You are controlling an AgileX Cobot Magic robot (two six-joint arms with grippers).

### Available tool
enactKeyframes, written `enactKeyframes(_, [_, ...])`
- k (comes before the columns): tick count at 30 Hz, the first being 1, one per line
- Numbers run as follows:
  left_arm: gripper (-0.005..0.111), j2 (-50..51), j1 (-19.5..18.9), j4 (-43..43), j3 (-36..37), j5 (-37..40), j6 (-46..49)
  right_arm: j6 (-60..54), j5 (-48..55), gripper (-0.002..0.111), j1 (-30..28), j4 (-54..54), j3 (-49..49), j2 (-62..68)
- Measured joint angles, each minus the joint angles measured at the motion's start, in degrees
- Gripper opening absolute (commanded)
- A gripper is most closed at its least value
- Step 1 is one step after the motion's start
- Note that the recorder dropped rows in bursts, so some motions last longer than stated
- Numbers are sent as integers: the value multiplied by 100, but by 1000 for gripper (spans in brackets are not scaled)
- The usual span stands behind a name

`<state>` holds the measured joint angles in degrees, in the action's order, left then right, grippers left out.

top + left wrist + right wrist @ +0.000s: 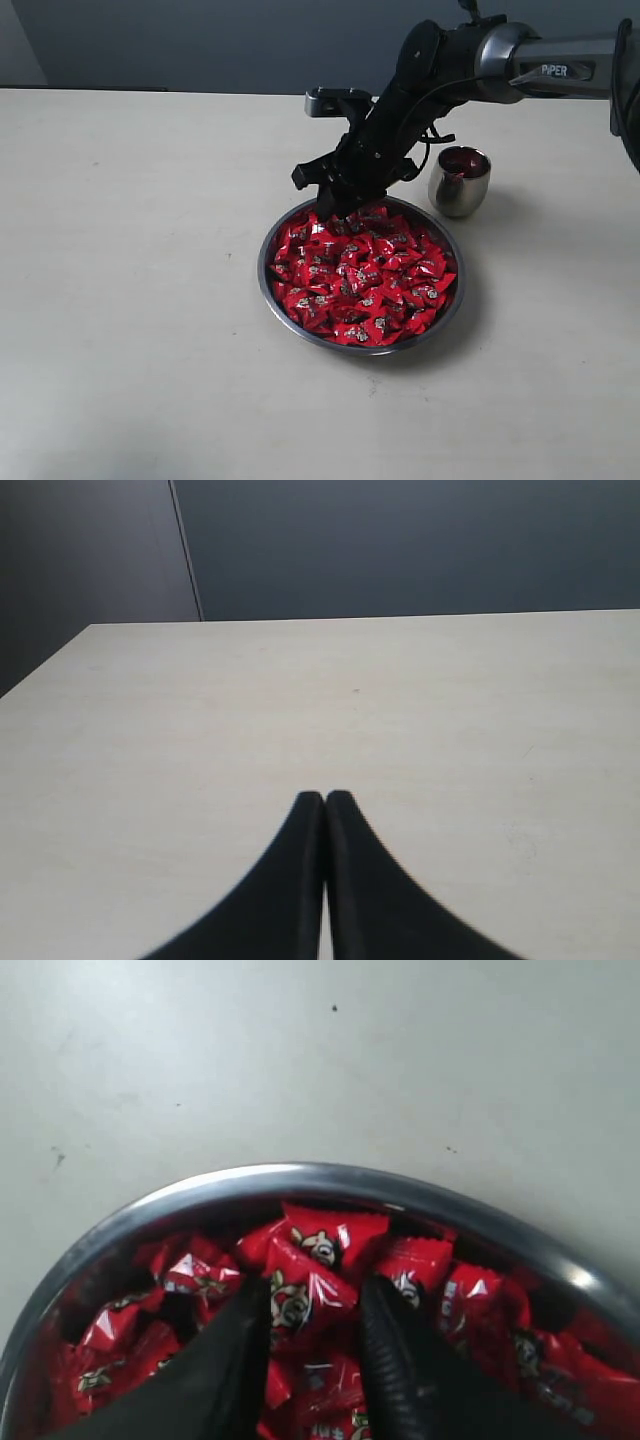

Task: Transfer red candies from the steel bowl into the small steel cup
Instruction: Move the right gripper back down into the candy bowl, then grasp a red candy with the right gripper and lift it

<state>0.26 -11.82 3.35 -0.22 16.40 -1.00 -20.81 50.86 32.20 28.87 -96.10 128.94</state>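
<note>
While the right gripper [337, 208] dips into the far-left part of the steel bowl [268, 285], the ext. view suggests the job is early on. The bowl is heaped w/ red candies [365, 275]. The small steel cup [459, 182] stands upright on the table [130, 300] near the bowl's far-right rim and shows red inside, prob. a few candies, count unclear. By my read most of the moving is left to do. Left wrist view: the left gripper [325, 802] has its fingers pressed together w/ nothing between them, well above the table. No bowl, cup or candy shows there, so that arm looks parked away from the work. Right wrist view gives what the ext. view can't, since the arm hides the tips from outside. The jaws stand apart, straddling a single candy [305, 1295] on top of the pile just inside the bowl rim. Can't tell whether they are pinching it or only flanking it. The cup is out of this view, so only the ext. view places it vs. the bowl.
</note>
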Motion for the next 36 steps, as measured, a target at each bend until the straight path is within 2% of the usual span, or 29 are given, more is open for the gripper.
enactKeyframes(18, [0,0,0,0,0,0,0,-215,52,31,0,416,0,168])
enactKeyframes(28, [0,0,0,0,0,0,0,-250,-37,30,211,354,0,168])
enactKeyframes(30, [0,0,0,0,0,0,0,-261,-77,23,259,299,0,168])
enactKeyframes(33, [0,0,0,0,0,0,0,-273,-101,0,288,212,0,168])
enactKeyframes(36, [0,0,0,0,0,0,0,-273,-101,-1,310,154,0,168])
